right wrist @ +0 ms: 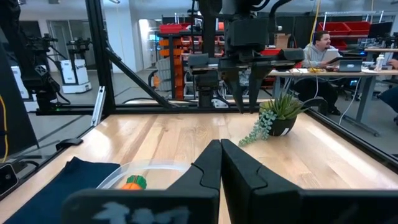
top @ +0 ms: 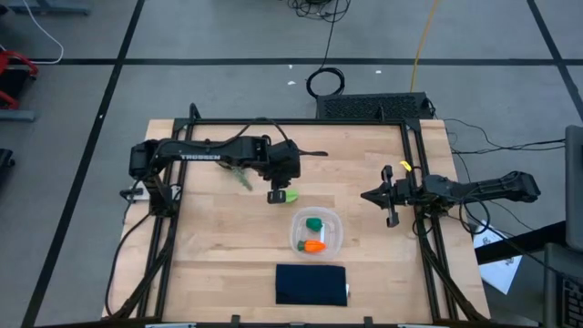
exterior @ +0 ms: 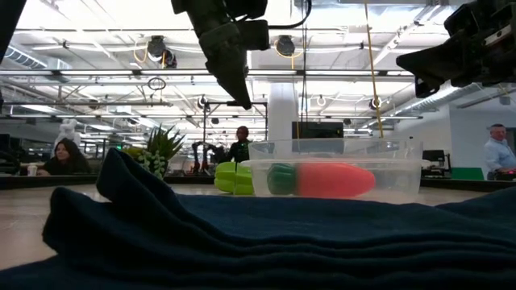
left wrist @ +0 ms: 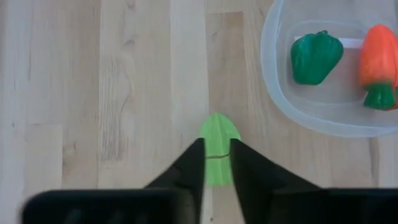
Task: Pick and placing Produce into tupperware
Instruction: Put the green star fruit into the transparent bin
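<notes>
The light lime-green piece (top: 291,195) (left wrist: 217,127) (exterior: 233,177) lies flat on the wooden table, just outside the tupperware. My left gripper (top: 277,194) (left wrist: 217,143) (exterior: 240,98) hangs well above it, pointing down, narrowly open, the piece showing through the gap. The clear tupperware (top: 335,220) (left wrist: 273,81) (exterior: 403,165) stands on the table and holds the dark green lump (top: 314,223) (left wrist: 316,57) and the orange carrot (top: 313,245) (left wrist: 379,59). My right gripper (top: 365,195) (right wrist: 221,149) waits shut near the table's right edge, above the table.
A leafy plant sprig (top: 240,175) (right wrist: 273,118) lies under the left arm. A folded dark navy cloth (top: 311,283) (exterior: 242,234) lies near the table's near edge, in front of the tupperware. Black frame rails run along the table's sides. People sit in the room beyond.
</notes>
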